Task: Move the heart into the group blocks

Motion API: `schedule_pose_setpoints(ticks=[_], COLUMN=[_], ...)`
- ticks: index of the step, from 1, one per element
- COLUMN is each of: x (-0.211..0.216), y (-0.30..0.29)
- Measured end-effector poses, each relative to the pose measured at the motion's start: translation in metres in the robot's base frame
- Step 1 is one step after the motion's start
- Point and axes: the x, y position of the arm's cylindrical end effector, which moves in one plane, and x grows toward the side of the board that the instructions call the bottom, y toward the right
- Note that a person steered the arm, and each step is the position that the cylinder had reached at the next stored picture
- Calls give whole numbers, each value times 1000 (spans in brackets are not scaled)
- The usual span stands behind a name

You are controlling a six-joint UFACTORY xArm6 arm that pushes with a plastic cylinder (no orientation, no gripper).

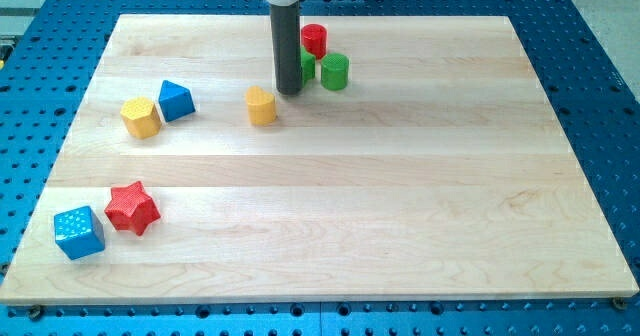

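Camera view: my tip (pixel 290 90) just beside yellow heart (pixel 261 106)

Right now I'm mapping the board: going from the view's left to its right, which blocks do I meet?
Blue cube → red star → yellow hexagon → blue triangular block → yellow heart → my tip → green cylinder.

My tip (pixel 290 92) between heart (pixel 261 106), view's left, and cylinder cluster (pixel 334 72), view's right
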Motion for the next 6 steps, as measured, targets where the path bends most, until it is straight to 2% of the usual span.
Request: schedule_pose_setpoints(ticks=[1,3,4,5,6], x=[-15,41,-7,-10,77], y=[8,26,62,78,40])
